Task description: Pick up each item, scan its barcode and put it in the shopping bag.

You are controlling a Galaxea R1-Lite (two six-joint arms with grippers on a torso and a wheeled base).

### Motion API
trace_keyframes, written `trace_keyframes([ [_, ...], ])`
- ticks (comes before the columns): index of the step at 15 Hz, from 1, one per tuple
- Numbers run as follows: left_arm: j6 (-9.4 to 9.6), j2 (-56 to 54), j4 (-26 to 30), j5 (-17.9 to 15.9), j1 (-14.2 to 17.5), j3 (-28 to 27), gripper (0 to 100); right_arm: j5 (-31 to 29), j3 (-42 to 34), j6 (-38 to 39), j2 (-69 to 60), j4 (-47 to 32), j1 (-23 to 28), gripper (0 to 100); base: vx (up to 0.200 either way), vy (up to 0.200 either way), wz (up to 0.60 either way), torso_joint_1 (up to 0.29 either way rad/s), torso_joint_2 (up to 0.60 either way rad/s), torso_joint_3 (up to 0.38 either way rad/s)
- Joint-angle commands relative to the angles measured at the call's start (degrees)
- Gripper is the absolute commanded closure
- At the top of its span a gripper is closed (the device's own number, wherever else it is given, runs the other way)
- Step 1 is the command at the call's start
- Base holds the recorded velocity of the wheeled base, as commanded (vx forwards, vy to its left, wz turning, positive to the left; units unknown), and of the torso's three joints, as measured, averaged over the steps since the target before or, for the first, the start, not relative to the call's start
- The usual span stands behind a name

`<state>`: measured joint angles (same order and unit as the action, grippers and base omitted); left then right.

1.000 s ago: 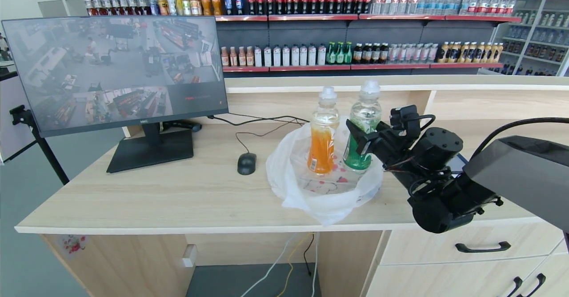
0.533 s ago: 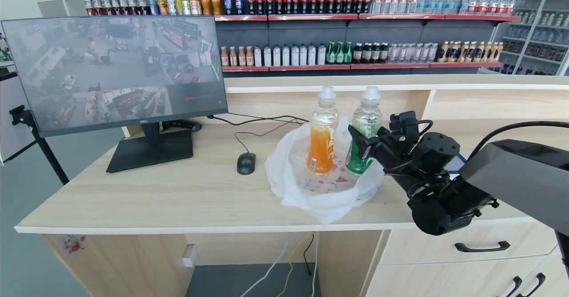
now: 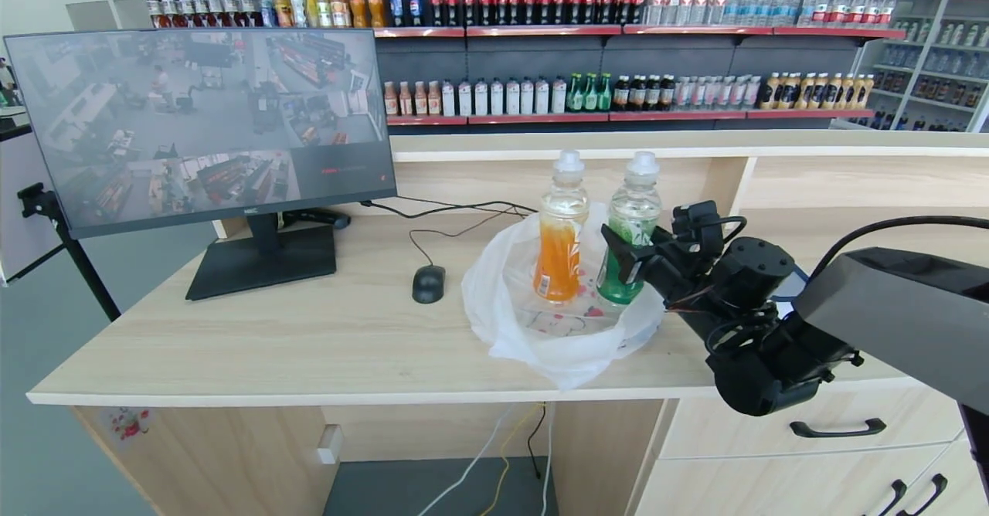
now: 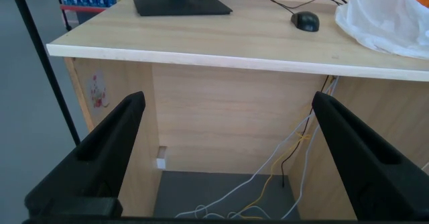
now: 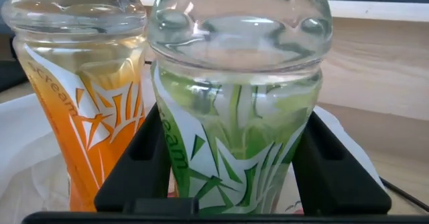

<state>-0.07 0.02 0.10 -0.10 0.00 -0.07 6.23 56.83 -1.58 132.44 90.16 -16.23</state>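
Bottles stand side by side in the white shopping bag point(image 3: 533, 338) on the wooden counter point(image 3: 309, 338): an orange bottle point(image 3: 559, 230) and, just to its right, a green bottle point(image 3: 632, 222). From the right, the right gripper point(image 3: 620, 259) has its two black fingers pressed against either side of the green bottle's label, gripping it upright inside the bag. Down below the counter's edge the left gripper point(image 4: 228, 137) hangs with fingers spread wide, nothing between them. A mouse point(image 3: 429, 283) lies left of the bag
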Motion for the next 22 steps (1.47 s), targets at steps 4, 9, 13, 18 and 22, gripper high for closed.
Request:
trace_keyframes([
  [4, -0.01, -0.02, -0.01, 0.01, 0.0, -0.01, 0, 0.01, -2.43, -0.09, -0.25, -0.16, -0.03, 100, 0.0, 0.0, 0.0, 0.0, 0.0, 0.0],
  [9, -0.01, -0.02, -0.01, 0.01, 0.0, 0.07, 0, 0.01, -3.66, -0.09, -0.95, -0.16, -0.03, 0, 0.0, 0.0, 0.0, 0.0, 0.0, 0.0],
  [13, -0.01, -0.02, -0.01, 0.01, 0.0, -0.01, 0, 0.01, -4.89, 0.18, -2.36, -0.16, 0.23, 0, 0.0, 0.0, 0.0, 0.0, 0.0, 0.0],
  [18, -0.01, -0.02, -0.01, 0.01, 0.0, -0.01, 0, 0.01, -11.39, -0.17, -9.74, -0.16, 0.23, 0, 0.0, 0.0, 0.0, 0.0, 0.0, 0.0],
  [22, -0.01, -0.02, -0.01, 0.1, 0.0, -0.01, 0, 0.01, -22.73, -1.76, -19.67, -0.16, -2.58, 0, 0.0, 0.0, 0.0, 0.0, 0.0, 0.0],
])
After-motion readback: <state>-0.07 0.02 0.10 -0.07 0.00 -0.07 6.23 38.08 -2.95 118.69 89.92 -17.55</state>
